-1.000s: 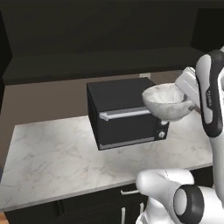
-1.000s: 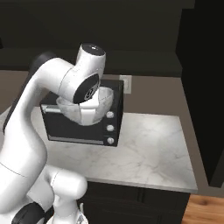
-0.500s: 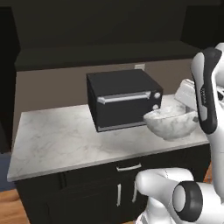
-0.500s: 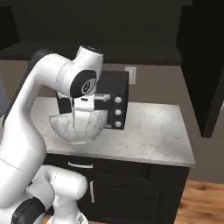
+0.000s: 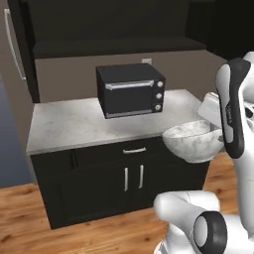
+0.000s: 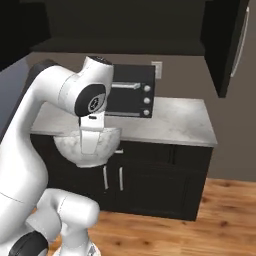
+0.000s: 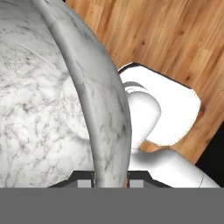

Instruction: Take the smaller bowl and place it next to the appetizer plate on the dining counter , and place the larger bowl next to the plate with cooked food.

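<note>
The larger bowl [image 5: 191, 141], deep and grey-white marbled, hangs in the air in front of the worktop with my gripper [image 5: 216, 133] shut on its right rim. From the right base view the larger bowl [image 6: 70, 147] sits behind the hand, and the gripper [image 6: 89, 149] clamps its near wall. In the hand view the larger bowl's [image 7: 43, 109] rim runs up between the two fingertips [image 7: 85, 180], with the gripper [image 7: 111, 181] closed across it. The smaller bowl, both plates and the dining counter are out of view.
A marble worktop [image 5: 74, 121] carries a black oven [image 5: 130, 89] against the back wall, also seen as the oven [image 6: 131, 92]. Dark cabinets [image 5: 124, 183] stand below it. Wooden floor [image 6: 200, 220] lies open in front. A tall dark cabinet [image 6: 222, 40] is at the right.
The whole picture has shifted: the base has backed away from the worktop. The marbled bowl has stayed in the gripper and has come down from oven height to below the worktop's edge.
</note>
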Motion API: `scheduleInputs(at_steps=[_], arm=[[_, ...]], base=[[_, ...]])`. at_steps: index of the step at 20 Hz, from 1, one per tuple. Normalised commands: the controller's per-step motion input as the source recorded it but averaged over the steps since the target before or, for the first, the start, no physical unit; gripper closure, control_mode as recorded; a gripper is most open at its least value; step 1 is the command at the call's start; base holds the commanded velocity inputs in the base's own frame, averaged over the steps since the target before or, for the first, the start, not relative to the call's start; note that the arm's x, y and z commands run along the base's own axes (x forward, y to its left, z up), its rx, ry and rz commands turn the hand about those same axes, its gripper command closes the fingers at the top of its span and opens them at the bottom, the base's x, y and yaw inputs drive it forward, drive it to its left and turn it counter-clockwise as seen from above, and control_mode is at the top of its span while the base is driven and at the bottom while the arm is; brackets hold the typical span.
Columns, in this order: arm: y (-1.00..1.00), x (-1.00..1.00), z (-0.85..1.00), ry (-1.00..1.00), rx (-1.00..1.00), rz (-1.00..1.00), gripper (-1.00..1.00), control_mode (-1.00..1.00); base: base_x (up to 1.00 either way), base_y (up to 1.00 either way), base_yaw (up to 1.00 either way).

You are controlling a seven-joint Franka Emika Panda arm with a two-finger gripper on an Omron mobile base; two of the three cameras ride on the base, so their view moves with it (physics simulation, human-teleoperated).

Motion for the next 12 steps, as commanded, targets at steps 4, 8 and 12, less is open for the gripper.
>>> scheduleInputs(at_steps=[4,8,12], arm=[[0.00,0.00,0.00,0.00,0.00,0.00,1.00,1.00],[0.00,0.00,0.00,0.00,0.00,0.00,1.00,1.00],[0.00,0.00,0.00,0.00,0.00,0.00,1.00,1.00]], base=[[-0.33,-0.25,-0.69],[0.00,0.00,-1.00],[0.00,0.00,-1.00]])
